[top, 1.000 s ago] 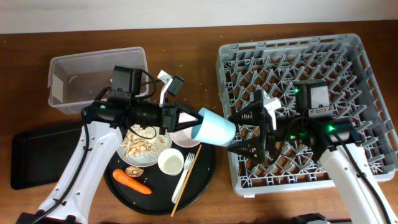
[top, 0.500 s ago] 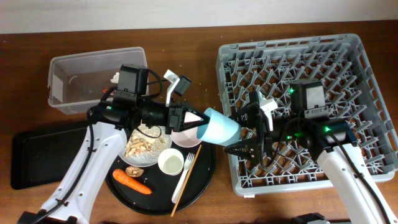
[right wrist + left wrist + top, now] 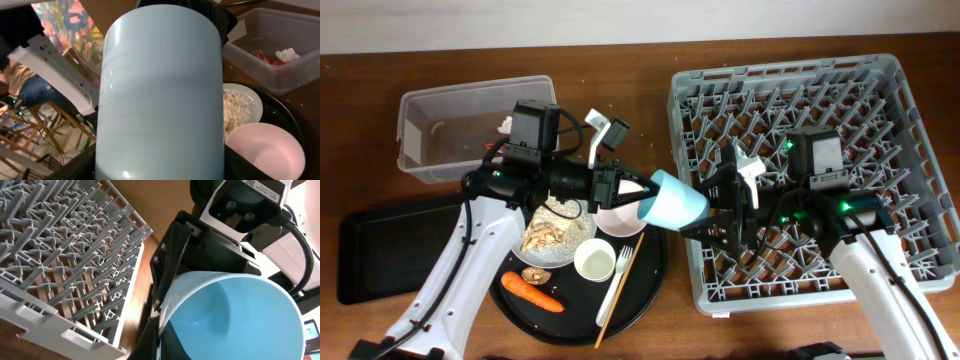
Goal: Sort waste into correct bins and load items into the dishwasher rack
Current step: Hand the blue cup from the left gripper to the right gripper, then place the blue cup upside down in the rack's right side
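The light blue cup (image 3: pixel 676 201) hangs on its side between my arms, above the gap between the round tray and the dishwasher rack (image 3: pixel 880 90). My left gripper (image 3: pixel 638 192) is shut on the cup's rim (image 3: pixel 162 340). My right gripper (image 3: pixel 712 212) is open, one finger on each side of the cup's base (image 3: pixel 160 165). On the round tray lie a white plate (image 3: pixel 520 243) with rice and shredded food (image 3: pixel 555 225), a pink bowl (image 3: pixel 618 217), a small white cup (image 3: pixel 594 262), a fork (image 3: pixel 618 285), chopsticks (image 3: pixel 625 278), a carrot (image 3: pixel 532 292) and a brown lump (image 3: pixel 532 274).
The clear tub (image 3: pixel 420 110) at the back left holds a red wrapper (image 3: pixel 265 57) and a white tissue (image 3: pixel 287 54). The shallow black tray (image 3: pixel 380 250) lies at the front left. The round black tray (image 3: pixel 650 285) sits between it and the rack.
My left gripper has carried the cup slightly to the right, and its base now sits a little further between my right gripper's fingers. The right gripper has shifted slightly towards it.
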`<action>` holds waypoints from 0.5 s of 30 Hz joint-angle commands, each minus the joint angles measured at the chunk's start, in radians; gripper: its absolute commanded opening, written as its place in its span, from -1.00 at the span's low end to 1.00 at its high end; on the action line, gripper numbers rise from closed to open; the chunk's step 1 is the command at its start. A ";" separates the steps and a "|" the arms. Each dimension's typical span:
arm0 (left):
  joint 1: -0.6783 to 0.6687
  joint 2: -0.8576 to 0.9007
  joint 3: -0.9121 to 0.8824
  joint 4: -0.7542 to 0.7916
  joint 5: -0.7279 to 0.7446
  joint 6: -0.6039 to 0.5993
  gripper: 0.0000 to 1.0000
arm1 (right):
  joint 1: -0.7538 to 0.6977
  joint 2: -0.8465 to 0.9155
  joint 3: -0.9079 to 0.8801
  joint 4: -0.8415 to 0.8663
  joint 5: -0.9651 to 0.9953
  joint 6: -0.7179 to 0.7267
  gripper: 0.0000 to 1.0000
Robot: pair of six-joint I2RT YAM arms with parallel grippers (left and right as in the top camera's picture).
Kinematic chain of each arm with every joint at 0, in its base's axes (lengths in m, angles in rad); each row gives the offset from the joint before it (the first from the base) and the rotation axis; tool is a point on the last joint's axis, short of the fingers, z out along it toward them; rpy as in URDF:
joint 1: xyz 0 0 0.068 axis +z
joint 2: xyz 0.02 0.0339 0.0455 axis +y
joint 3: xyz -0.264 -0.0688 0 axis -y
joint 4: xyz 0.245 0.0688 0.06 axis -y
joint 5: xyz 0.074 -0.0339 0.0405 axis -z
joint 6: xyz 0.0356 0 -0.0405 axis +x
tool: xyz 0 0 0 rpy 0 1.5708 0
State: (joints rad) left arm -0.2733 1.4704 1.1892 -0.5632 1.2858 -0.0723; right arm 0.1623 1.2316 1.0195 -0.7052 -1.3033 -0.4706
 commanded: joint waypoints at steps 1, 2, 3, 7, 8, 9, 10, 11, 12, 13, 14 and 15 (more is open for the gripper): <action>0.004 0.001 0.006 0.010 -0.034 -0.011 -0.99 | 0.010 0.002 0.018 -0.004 -0.047 -0.011 0.19; 0.004 0.001 0.006 0.010 -0.041 -0.011 -0.96 | 0.010 0.002 0.018 -0.004 -0.047 -0.011 0.18; 0.004 0.001 0.006 0.009 -0.053 -0.011 -0.73 | 0.010 0.002 0.018 -0.004 -0.047 -0.011 0.17; 0.004 0.001 0.006 -0.009 -0.163 -0.010 -0.41 | 0.007 0.002 0.018 -0.005 0.090 0.063 0.05; 0.004 0.001 0.006 -0.033 -0.243 -0.010 -0.41 | 0.007 0.002 0.018 -0.005 0.152 0.095 0.04; 0.004 0.001 0.006 -0.063 -0.329 -0.010 -0.41 | 0.007 0.002 0.018 -0.005 0.209 0.123 0.01; 0.004 0.001 0.006 -0.122 -0.487 -0.010 -0.41 | 0.007 0.002 0.018 -0.005 0.343 0.200 0.00; 0.004 0.001 0.006 -0.173 -0.616 -0.010 -0.41 | 0.006 0.002 0.019 -0.014 0.437 0.249 0.00; 0.004 0.001 0.006 -0.209 -0.705 -0.010 -0.41 | 0.006 0.001 0.019 -0.025 0.513 0.287 0.00; 0.004 0.001 0.006 -0.244 -0.784 -0.010 -0.41 | -0.005 0.000 0.026 -0.057 0.605 0.342 0.00; 0.005 0.001 0.006 -0.280 -0.862 -0.010 -0.41 | -0.023 0.001 0.039 -0.098 0.663 0.381 -0.01; 0.009 0.001 0.006 -0.300 -0.906 -0.010 -0.41 | -0.053 0.001 0.063 -0.164 0.722 0.410 -0.02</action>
State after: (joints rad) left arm -0.2726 1.4708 1.1912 -0.8333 0.6273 -0.0841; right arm 0.1574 1.2320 1.0248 -0.7910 -0.8131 -0.1928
